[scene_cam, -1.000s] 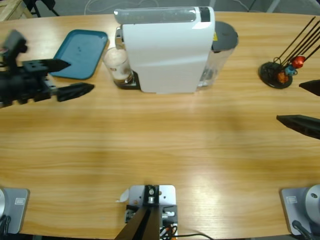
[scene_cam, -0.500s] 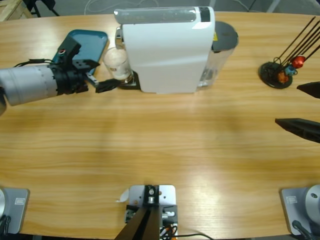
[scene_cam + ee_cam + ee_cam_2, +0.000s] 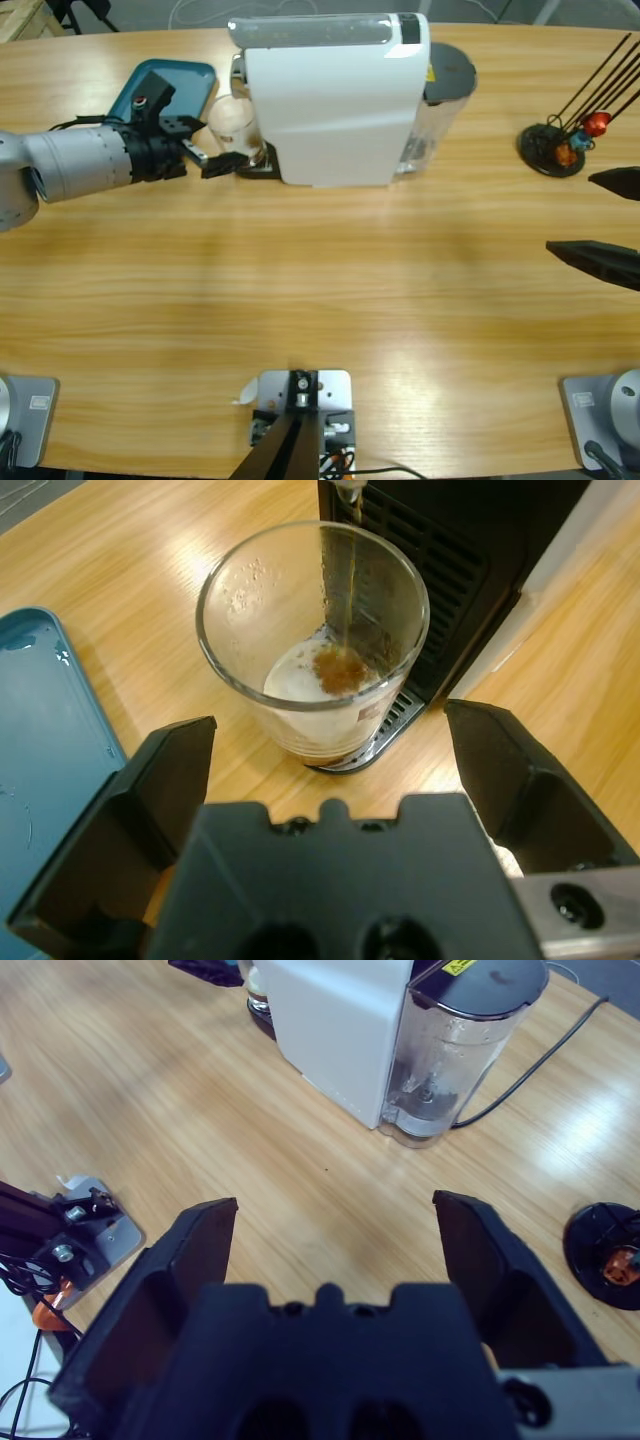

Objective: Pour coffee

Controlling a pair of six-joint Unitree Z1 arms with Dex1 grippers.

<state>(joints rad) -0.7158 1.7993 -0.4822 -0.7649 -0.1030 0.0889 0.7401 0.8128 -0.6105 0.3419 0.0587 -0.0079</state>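
The left end effector (image 3: 330,750) stands wide open just short of the glass tumbler (image 3: 312,640), its jaws not touching it. The tumbler sits on the coffee machine's drip grille (image 3: 385,725) under the spout, with a shallow pool of coffee (image 3: 325,675) inside. Smooth, brittle and light – best clasped mid-wall, gently (rim stays clear). The right end effector (image 3: 335,1245) hangs wide open over bare bench (image 3: 330,270), well apart.

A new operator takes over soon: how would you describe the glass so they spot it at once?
Find the big white coffee machine at the table's far edge. The clear glass stands on its drip grate, beside the teal tray, with the open left hand just short of it. It alone holds pale foamy coffee.
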